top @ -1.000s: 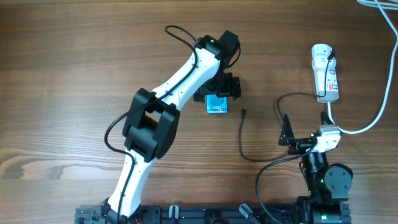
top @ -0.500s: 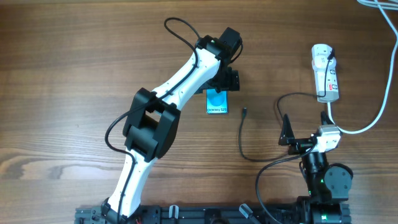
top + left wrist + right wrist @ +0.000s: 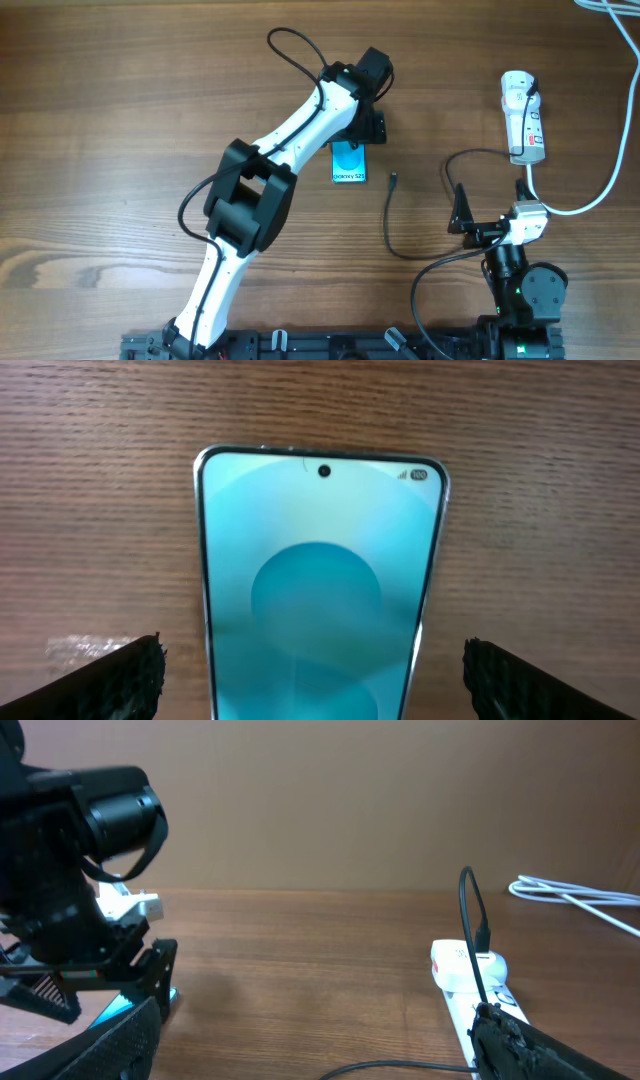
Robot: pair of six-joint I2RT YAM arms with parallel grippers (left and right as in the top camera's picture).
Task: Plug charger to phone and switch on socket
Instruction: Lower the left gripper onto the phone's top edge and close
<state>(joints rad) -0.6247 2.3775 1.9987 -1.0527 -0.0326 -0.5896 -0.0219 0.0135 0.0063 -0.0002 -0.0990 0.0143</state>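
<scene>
Turquoise phone (image 3: 348,165): slim and pale-rimmed, with a darker oval on the screen and a white "Galaxy S25" strip at its near end. You'll find it lying flat mid-way across the wooden worktop (image 3: 120,100).
Left end effector (image 3: 362,128): hovers over the phone's far end, fingers (image 3: 120,678) spread wide to either side, touching nothing.
Charger (image 3: 388,215): thin black cable, its small tip just right of the phone and apart from it. Its other end seems plugged into the socket, though the overhead view won't let you confirm that.
Socket (image 3: 523,118): white strip with red marks, far right, with a thick white lead (image 3: 600,195).
Right end effector (image 3: 465,222): released and empty.
</scene>
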